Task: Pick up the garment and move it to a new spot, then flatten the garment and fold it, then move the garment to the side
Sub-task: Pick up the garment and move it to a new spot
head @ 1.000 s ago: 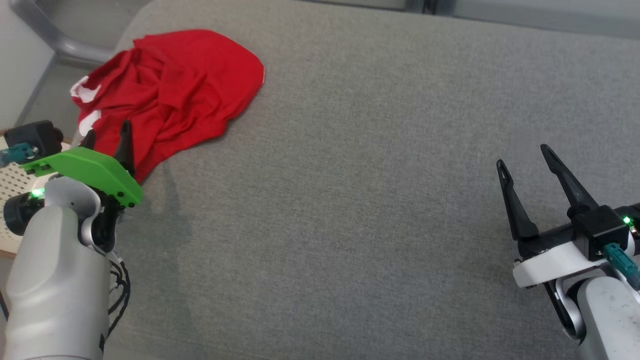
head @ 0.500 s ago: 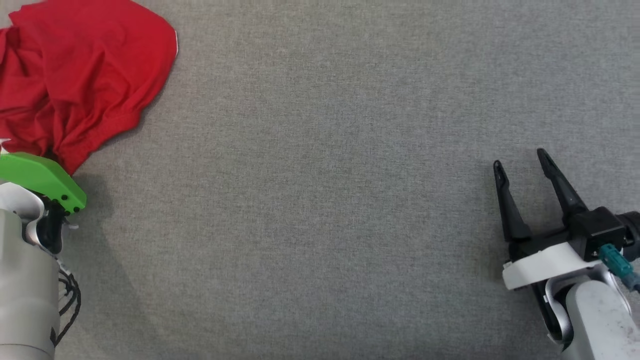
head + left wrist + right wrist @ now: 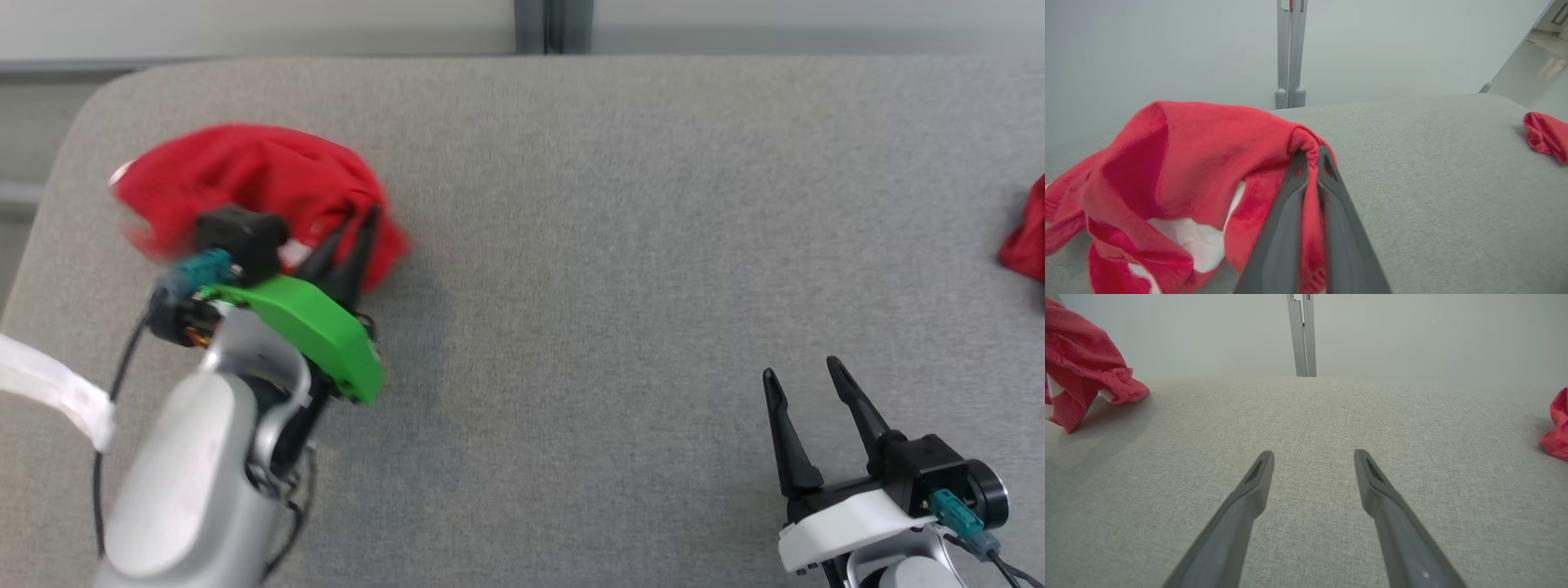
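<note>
Garment (image 3: 245, 167): red crumpled knit, far left on grey woven pad (image 3: 571, 245). Left gripper (image 3: 359, 229) clamped on a gathered fold; left wrist view reveals white patches. Right gripper (image 3: 800, 367) jaws apart.

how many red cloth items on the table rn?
2. One red garment at the left, pinched in the left gripper; another red piece at the far right edge, partly out of frame.
</note>
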